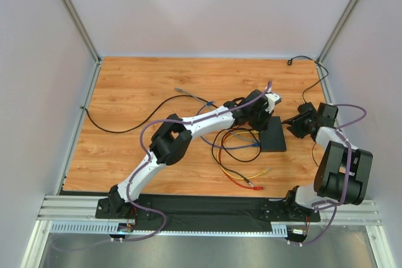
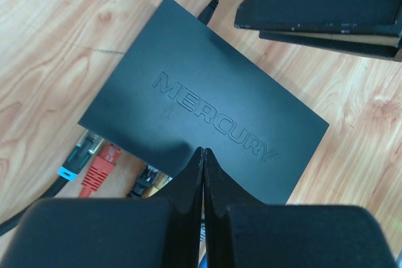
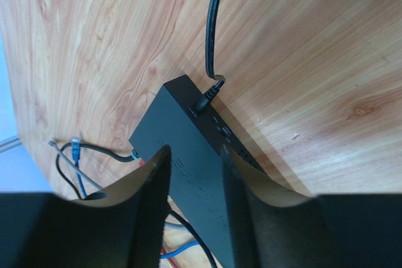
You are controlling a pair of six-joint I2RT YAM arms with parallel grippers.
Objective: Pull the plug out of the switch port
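The switch (image 1: 274, 135) is a flat black box lettered MERCURY, and it shows in the left wrist view (image 2: 207, 105) and the right wrist view (image 3: 182, 133). A grey-and-blue plug (image 2: 76, 159), a red plug (image 2: 100, 169) and a black plug (image 2: 144, 180) sit in ports along its near-left edge. A black power plug (image 3: 210, 95) sits in the opposite edge. My left gripper (image 2: 202, 152) is shut and empty, its tips just over the box top by the port edge. My right gripper (image 3: 193, 158) is open, its jaws beside the box at the power-cord side.
Loose yellow, red, blue and black cables (image 1: 235, 149) coil on the wooden table left of and in front of the switch. A red plug end (image 1: 256, 187) lies near the front. A thin black cord (image 1: 125, 128) runs to the left wall. Grey walls enclose the table.
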